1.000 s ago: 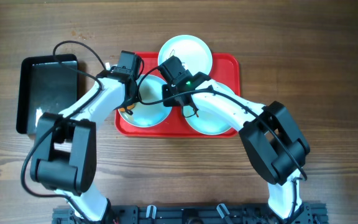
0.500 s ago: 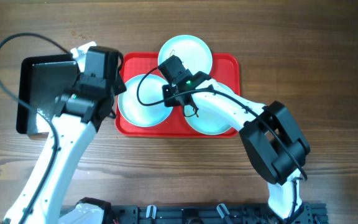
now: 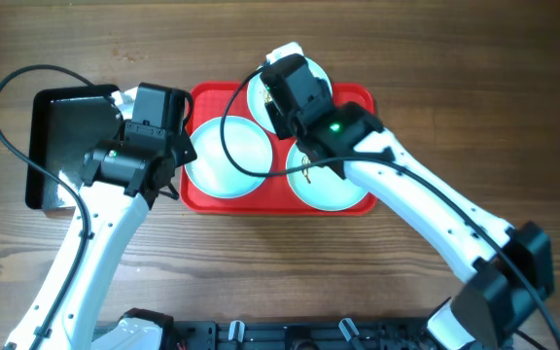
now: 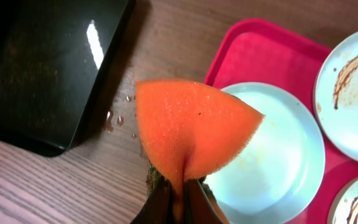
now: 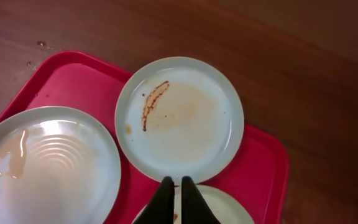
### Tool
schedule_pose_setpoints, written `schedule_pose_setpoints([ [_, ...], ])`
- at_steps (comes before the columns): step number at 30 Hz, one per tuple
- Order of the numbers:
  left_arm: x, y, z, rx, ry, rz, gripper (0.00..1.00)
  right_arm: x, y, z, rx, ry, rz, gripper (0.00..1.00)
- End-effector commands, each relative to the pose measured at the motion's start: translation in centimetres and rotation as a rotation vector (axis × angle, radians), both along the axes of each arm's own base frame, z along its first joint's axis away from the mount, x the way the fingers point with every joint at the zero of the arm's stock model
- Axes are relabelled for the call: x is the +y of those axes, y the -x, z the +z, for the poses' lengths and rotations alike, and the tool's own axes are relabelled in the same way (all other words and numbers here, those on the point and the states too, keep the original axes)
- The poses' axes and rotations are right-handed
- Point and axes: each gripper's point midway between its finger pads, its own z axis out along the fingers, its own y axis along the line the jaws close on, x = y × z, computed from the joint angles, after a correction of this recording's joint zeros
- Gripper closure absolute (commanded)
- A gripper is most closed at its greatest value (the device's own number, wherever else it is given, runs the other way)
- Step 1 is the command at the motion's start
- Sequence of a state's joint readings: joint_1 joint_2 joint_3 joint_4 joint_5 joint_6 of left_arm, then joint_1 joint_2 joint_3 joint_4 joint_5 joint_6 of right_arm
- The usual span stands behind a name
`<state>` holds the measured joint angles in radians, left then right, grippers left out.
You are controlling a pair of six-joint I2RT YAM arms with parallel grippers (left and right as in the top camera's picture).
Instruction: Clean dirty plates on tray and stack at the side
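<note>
Left claw (image 4: 178, 198) pinches orange foam sponge (image 4: 191, 127) beside left rim of red plastic tray (image 4: 253, 56); smeared pale round plate (image 5: 179, 118) at its far rim lies under closed, empty right claw (image 5: 178, 186).

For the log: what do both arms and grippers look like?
The left arm and right arm have white tubular links with black joint housings and looping black cables. A green light glows on the right one. The jaws are slim, dark and tapered.
</note>
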<state>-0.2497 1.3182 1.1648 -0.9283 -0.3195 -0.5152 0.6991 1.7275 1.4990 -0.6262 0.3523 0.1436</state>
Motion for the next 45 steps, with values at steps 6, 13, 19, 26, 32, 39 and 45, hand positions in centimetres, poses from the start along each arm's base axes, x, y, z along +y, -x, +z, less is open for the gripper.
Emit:
schedule_pose_setpoints([
  [6,0.0,1.1,-0.4,0.052,0.009,0.009,0.96,4.1,1.8,-5.9,0.253,-0.217,-0.005,0.68],
  [13,0.8,1.4,-0.6,0.072,0.005,0.03,0.96,4.8,1.5,-13.9,0.376,-0.148,-0.029,0.58],
  [19,0.8,1.5,-0.6,0.076,0.005,0.032,0.96,5.3,2.0,-18.2,0.462,-0.14,-0.018,0.59],
  [26,0.8,1.5,-0.6,0.075,0.005,0.032,0.96,5.8,2.4,-19.9,0.505,-0.158,-0.013,0.65],
  [32,0.8,1.5,-0.7,0.076,0.004,0.032,0.96,5.4,2.9,-21.9,0.542,-0.135,-0.035,0.96],
  [39,0.9,1.5,-0.7,0.077,0.003,0.032,0.96,5.7,1.3,-17.8,0.461,-0.15,-0.038,0.96],
  [45,0.9,1.5,-0.7,0.075,0.004,0.032,0.96,3.8,-0.5,-10.3,0.266,-0.07,-0.016,0.96],
])
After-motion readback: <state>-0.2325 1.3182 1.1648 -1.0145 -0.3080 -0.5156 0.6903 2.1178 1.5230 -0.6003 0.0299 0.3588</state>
